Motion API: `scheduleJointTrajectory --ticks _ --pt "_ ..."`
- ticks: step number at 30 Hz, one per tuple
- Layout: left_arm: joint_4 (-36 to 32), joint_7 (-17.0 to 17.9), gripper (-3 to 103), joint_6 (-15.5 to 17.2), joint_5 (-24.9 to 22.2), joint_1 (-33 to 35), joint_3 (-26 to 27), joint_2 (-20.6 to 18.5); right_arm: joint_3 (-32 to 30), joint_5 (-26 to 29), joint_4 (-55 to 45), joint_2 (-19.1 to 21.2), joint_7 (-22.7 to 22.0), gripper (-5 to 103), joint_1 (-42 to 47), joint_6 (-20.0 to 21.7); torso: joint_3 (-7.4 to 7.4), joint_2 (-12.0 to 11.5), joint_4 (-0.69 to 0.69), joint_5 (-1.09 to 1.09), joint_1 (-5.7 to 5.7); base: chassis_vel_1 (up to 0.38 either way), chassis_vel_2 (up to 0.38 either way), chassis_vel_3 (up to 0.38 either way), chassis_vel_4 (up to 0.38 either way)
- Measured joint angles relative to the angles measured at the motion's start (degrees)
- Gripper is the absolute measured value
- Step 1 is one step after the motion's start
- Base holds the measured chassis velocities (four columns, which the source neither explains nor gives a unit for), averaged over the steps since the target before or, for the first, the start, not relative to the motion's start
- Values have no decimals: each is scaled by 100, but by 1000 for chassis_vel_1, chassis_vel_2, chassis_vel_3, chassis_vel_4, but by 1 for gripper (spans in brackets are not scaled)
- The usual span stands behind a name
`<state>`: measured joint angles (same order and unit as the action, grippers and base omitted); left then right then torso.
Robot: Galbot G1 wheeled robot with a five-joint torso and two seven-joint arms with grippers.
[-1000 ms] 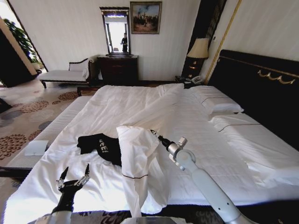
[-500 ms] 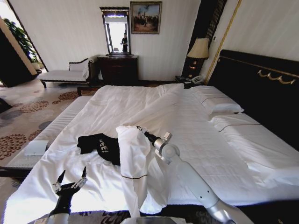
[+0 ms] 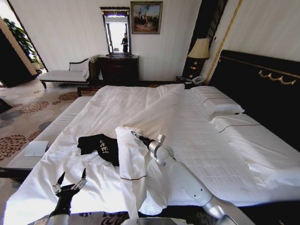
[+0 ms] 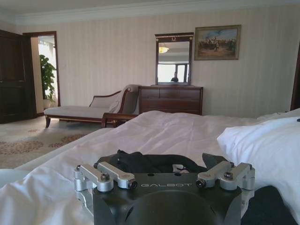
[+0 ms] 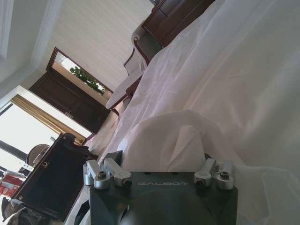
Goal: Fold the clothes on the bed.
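Nearest the robot, the left end effector [image 3: 71,180] hovers low over the white sheet at the foot of the large white-sheeted double bed [image 3: 197,140], its two fingers spread apart. Just beyond it lies one crumpled black cotton T-shirt with white lettering [image 3: 101,146], its right side hidden under a raised fold of white duvet [image 3: 131,152]. The right end effector [image 3: 134,134] is buried in that fold; its fingers are mostly spread, but whether they are starting to close cannot be told. Farther off, two white pillows [image 3: 218,105] rest by the dark headboard [image 3: 262,93].
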<state>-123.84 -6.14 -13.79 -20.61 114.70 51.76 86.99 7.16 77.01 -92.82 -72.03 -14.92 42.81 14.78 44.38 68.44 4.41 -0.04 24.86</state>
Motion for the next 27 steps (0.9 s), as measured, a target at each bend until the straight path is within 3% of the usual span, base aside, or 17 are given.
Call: scheduleJointTrajectory --ticks 2,4,6,9,10,12,13,19,27 --pt "19 2 100 -14 -33 0 15 -15 -1 -15 2 -23 0 69 39 -2 0 0 0 0 0 0 0 0 0" --pt "23 2 100 -19 -42 0 23 -20 -3 -23 2 -37 -1 69 55 -6 0 0 0 0 0 0 0 0 0" --pt "29 5 100 -25 -60 1 44 -29 -12 -48 1 -81 -1 58 96 -22 0 0 0 0 0 0 0 0 0" --pt "27 10 100 -26 -65 2 49 -31 -25 -85 -16 -127 -6 58 142 -80 0 0 0 0 0 0 0 0 0" --pt "20 18 100 -28 -66 1 53 -31 -42 -102 -35 -160 -36 46 173 -118 0 0 0 0 0 0 0 0 0" --pt "14 42 100 -41 -65 0 58 -31 -90 -123 -65 -208 -82 35 225 -189 0 0 -1 0 0 0 0 0 0" --pt "14 42 100 -41 -65 0 58 -31 -90 -123 -65 -208 -82 35 225 -189 0 0 -1 0 0 0 0 0 0" --pt "14 58 100 -65 -90 8 110 -60 -424 -283 -387 -185 -124 9 524 -385 0 0 -3 1 0 0 0 0 0" --pt "64 62 100 -67 -214 -42 136 -118 -1520 -748 -1583 187 -399 3 1540 -431 0 0 -1 2 0 0 0 0 0"
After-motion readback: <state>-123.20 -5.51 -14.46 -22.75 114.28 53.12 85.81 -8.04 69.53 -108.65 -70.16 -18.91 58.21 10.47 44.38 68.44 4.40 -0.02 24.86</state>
